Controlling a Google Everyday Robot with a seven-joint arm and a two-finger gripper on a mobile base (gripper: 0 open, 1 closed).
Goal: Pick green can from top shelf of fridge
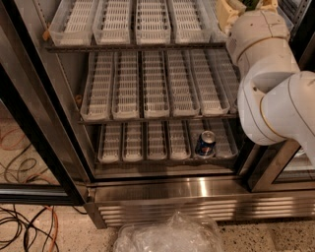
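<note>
Tool [234, 10] at top shelf [133, 47], perhaps beside green can [252, 4]; grip unclear.
</note>
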